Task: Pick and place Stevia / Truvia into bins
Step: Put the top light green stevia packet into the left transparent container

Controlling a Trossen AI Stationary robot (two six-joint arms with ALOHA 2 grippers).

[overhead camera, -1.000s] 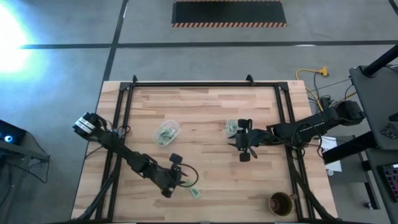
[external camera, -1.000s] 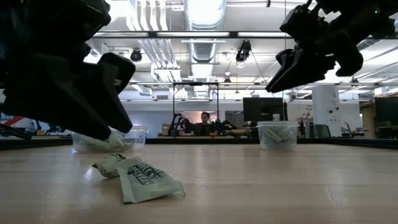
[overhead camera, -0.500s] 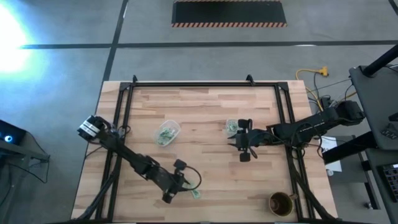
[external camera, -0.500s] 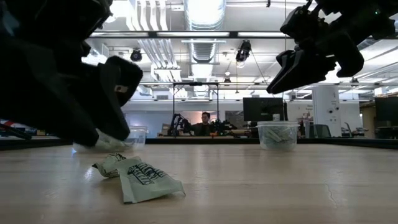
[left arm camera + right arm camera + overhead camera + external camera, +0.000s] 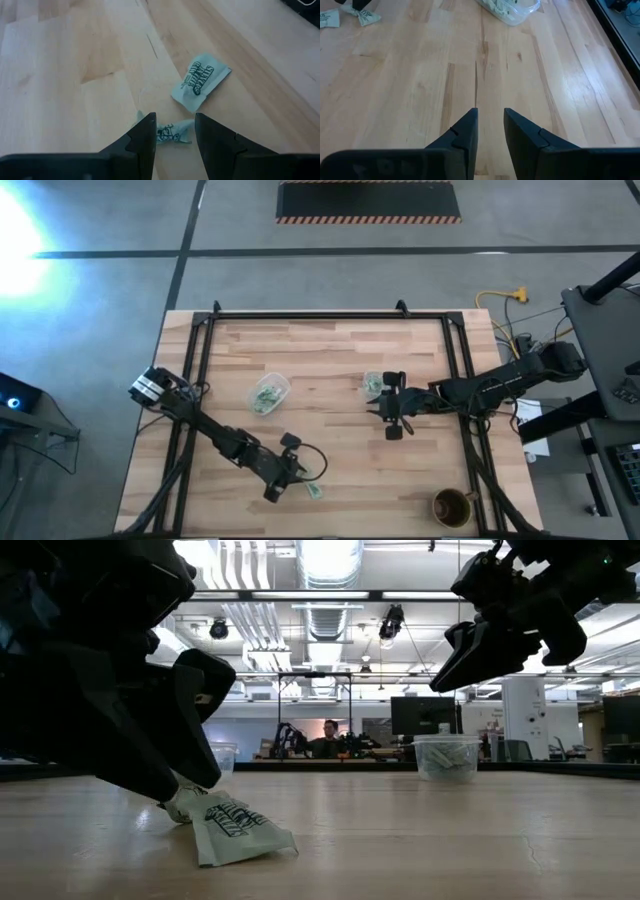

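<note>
Two green-and-white packets lie near the table's near edge: a flat one [image 5: 200, 82] [image 5: 235, 830] and a crumpled one [image 5: 172, 132] [image 5: 180, 805]; in the high view they show as one small patch [image 5: 313, 488]. My left gripper [image 5: 175, 122] [image 5: 298, 473] is open and low over the table, its fingers on either side of the crumpled packet. My right gripper [image 5: 491, 117] [image 5: 387, 408] is open and hangs above the table beside the right clear bin [image 5: 373, 386] [image 5: 446, 755], which holds packets. The left clear bin [image 5: 268, 393] also holds packets. My left gripper comes down slanting over the crumpled packet, one finger [image 5: 145, 135] on each side of it. The packet lies on the table. I cannot tell whether either finger touches it.
A round brown cup [image 5: 452, 505] stands at the table's near right corner. A black frame [image 5: 320, 317] runs round the table's far edge and sides. Bare wood [image 5: 485, 65] lies between the two bins and ahead of my right gripper. A person [image 5: 330, 737] sits far behind the table.
My left gripper has moved slightly down and toward the table's near edge until its fingers straddle the crumpled one. The packets have not moved.
</note>
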